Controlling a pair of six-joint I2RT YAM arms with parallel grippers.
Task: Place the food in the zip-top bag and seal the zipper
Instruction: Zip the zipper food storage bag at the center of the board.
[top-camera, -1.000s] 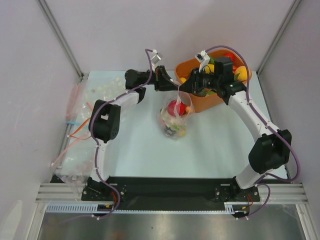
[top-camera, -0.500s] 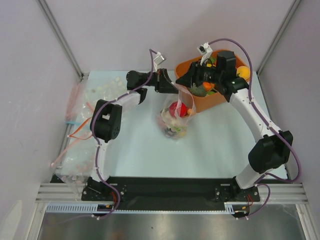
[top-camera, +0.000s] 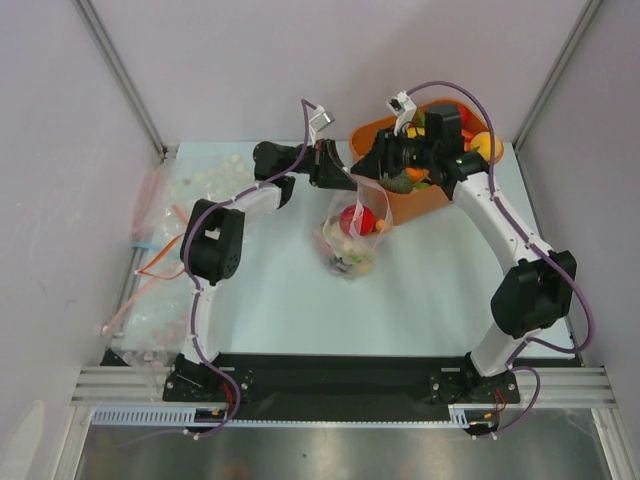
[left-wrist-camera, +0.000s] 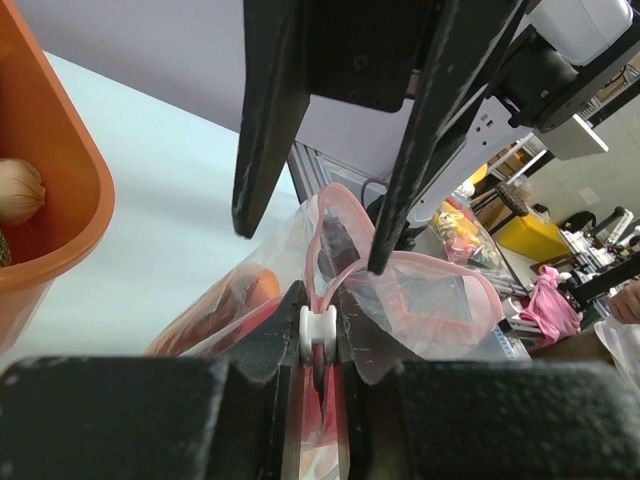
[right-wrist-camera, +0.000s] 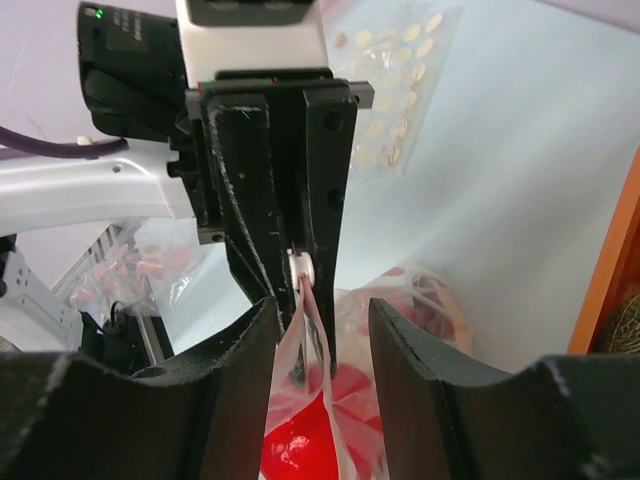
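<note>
The zip-top bag (top-camera: 350, 238) stands on the table with a red fruit (top-camera: 352, 218) and other food inside. My left gripper (top-camera: 338, 168) is shut on the white slider (left-wrist-camera: 318, 335) of the pink zipper (left-wrist-camera: 322, 225) and holds the bag's mouth up. My right gripper (top-camera: 368, 172) is open. In the right wrist view its fingers (right-wrist-camera: 230, 385) stand on either side of the bag's mouth strip (right-wrist-camera: 315, 320) without pinching it, facing the left gripper (right-wrist-camera: 300, 268). The red fruit (right-wrist-camera: 300, 445) shows below through the plastic.
The orange tub (top-camera: 415, 205) at the back right holds more food, such as a yellow piece (top-camera: 487, 147); its rim shows in the left wrist view (left-wrist-camera: 60, 190). Spare plastic bags (top-camera: 150, 215) lie at the left edge. A clear bag of pale pieces (right-wrist-camera: 395, 90) lies at the back left.
My right wrist has shifted a little back and left over the tub's near corner, towards the bag's mouth. The left gripper and the bag have stayed put.
</note>
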